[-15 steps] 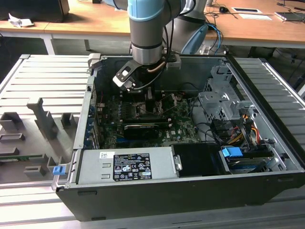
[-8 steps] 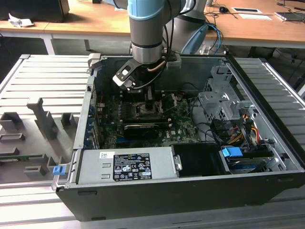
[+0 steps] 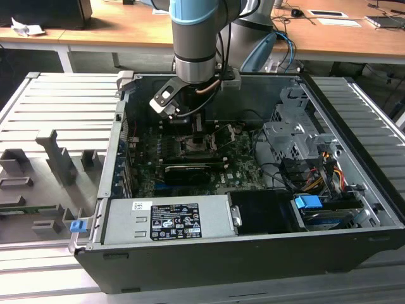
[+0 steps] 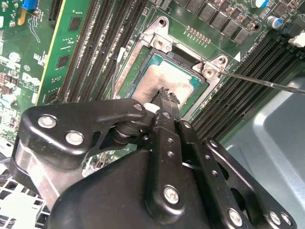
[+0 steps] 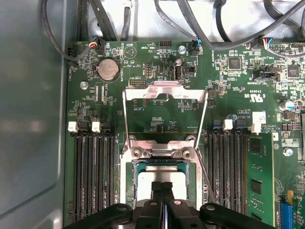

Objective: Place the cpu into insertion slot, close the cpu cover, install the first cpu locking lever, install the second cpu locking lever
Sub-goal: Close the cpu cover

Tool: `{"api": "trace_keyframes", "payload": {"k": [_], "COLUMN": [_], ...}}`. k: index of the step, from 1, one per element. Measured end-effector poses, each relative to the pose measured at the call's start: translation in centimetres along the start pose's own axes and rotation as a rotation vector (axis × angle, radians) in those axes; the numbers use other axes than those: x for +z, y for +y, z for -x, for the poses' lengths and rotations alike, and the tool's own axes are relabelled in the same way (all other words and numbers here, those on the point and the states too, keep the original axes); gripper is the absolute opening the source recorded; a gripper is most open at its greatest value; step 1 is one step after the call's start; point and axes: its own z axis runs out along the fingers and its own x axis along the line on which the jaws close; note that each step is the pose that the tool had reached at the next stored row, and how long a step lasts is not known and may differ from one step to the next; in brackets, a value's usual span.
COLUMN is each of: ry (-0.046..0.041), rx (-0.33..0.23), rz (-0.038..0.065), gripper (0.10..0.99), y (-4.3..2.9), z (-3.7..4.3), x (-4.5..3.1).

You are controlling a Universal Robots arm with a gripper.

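The cpu (image 5: 147,183), a silvery-grey square, lies flat in the insertion slot (image 5: 126,183) on the green motherboard; its face (image 4: 155,81) also shows in the second wrist view. My gripper (image 5: 162,187) is shut, its fingertips (image 4: 167,97) pressed together right over the middle of the chip, with nothing visible between them. Whether they touch the chip I cannot tell. The cpu cover (image 5: 164,90) is swung open, away from the socket, with the board showing through its cut-out. A thin wire lever (image 4: 267,82) sticks out free beside the socket. In the exterior view my gripper (image 3: 197,130) reaches down into the open case.
Black memory slots (image 5: 93,176) flank the socket on both sides. Cables (image 5: 214,28) run along the board's edge near a coin battery (image 5: 107,70). A long black expansion card (image 3: 187,170), a power supply (image 3: 171,220) and a drive cage (image 3: 297,136) fill the case.
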Motion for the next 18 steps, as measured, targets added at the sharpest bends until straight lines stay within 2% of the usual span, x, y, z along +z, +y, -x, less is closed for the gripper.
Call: {"api": "trace_keyframes", "payload": {"k": [9, 11, 18], "ry": [0.0012, 0.0012, 0.0012], "rx": [0.000, 0.000, 0.000], "rz": [0.000, 0.000, 0.000], "gripper": [0.106, 0.106, 0.106], "y": [0.25, 0.29, 0.34], "z": [0.03, 0.03, 0.03], "x": [0.00, -0.43, -1.07]}}
